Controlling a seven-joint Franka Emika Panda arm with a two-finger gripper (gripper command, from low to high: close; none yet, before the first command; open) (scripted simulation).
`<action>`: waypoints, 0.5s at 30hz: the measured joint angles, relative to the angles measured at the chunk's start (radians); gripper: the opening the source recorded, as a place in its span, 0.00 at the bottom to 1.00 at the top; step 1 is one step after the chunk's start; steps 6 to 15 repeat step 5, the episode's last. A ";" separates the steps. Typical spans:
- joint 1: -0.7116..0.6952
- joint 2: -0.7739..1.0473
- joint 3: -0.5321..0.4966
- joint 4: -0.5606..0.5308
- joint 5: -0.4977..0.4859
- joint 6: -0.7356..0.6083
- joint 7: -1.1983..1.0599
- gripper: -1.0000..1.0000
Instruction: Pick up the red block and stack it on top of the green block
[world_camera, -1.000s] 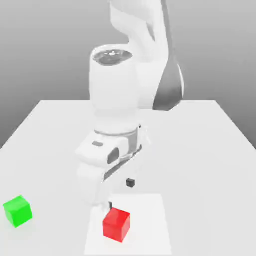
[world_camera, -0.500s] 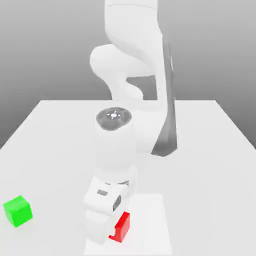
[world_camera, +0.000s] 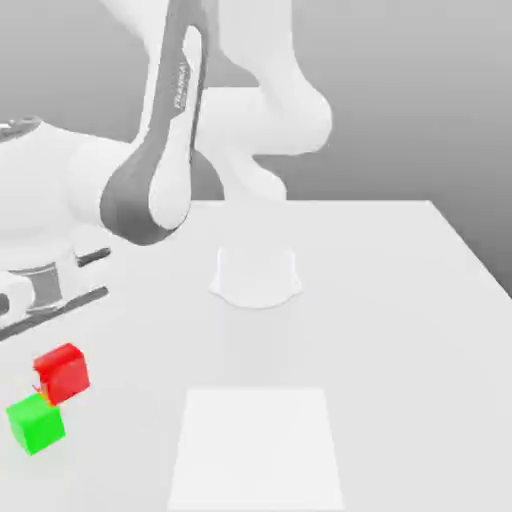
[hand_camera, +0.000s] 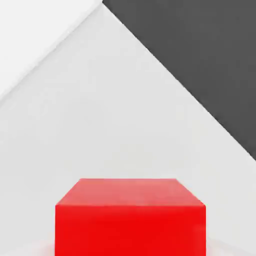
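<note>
Red block (world_camera: 62, 372) hangs tilted just above and beside green block (world_camera: 36, 423), far at the exterior view's left | tool clenched on red block, seen close in hand view (hand_camera: 130, 217) | white arm (world_camera: 160, 150) looms over tabletop (world_camera: 400, 300) | pale square patch (world_camera: 257, 445) lies bare nearby
</note>
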 joint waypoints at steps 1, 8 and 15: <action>-0.024 0.036 0.021 0.006 0.036 0.026 -0.028 0.00; -0.045 0.069 0.043 0.010 0.070 0.051 -0.054 1.00; -0.045 0.069 0.043 0.010 0.070 0.051 -0.054 1.00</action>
